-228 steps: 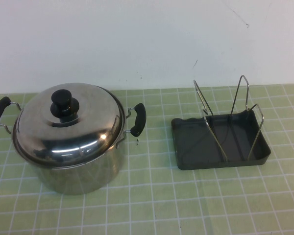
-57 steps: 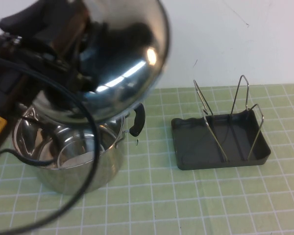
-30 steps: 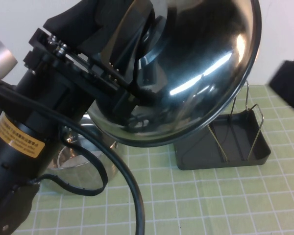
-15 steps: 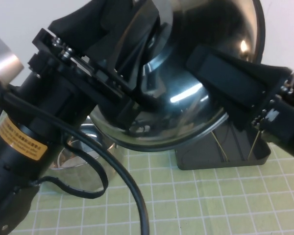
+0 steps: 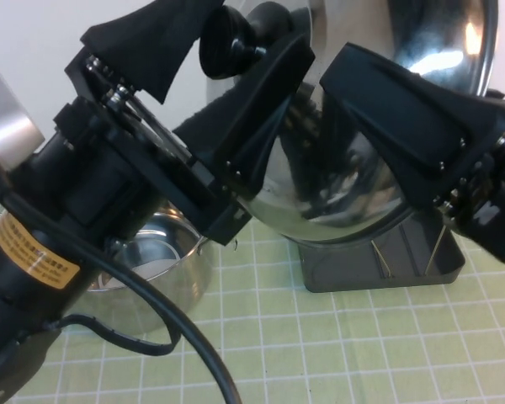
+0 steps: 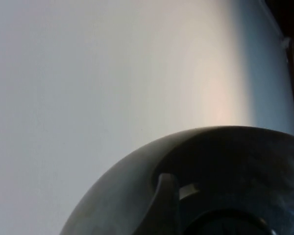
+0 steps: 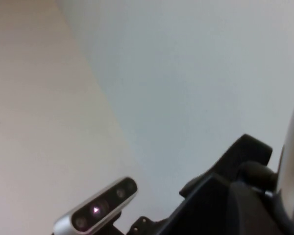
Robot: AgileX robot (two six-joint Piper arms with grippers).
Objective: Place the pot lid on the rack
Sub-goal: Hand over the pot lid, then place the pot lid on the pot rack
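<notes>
In the high view the left arm fills the nine o'clock side, its black body carrying a yellow label [image 5: 27, 252] and a looping black cable [image 5: 185, 345]. Below it, at about seven o'clock, the open steel pot [image 5: 164, 261] stands on the green checked mat [image 5: 337, 345], its inside bare and shiny.

The left gripper [image 5: 227, 42] is raised high toward eleven o'clock, its two black fingers [image 5: 147, 42] spread apart, with the lid's black knob [image 5: 231, 38] sitting between them. Whether either finger actually touches the knob cannot be told.

The pot lid [image 5: 353, 194] hangs in the air, tipped up nearly on edge, its shiny dome spanning the centre to one o'clock and hiding much of what lies behind.

The right gripper [image 5: 421, 126] reaches in from three o'clock, with a broad black finger [image 5: 404, 109] laid over the lid's face; it is clamped on the lid.

Under the lid, at four o'clock, the dark grey rack [image 5: 379, 265] rests on the mat, with only its near wall and bits of wire loop [image 5: 438, 244] showing. The lid is above the rack, not in it.
</notes>
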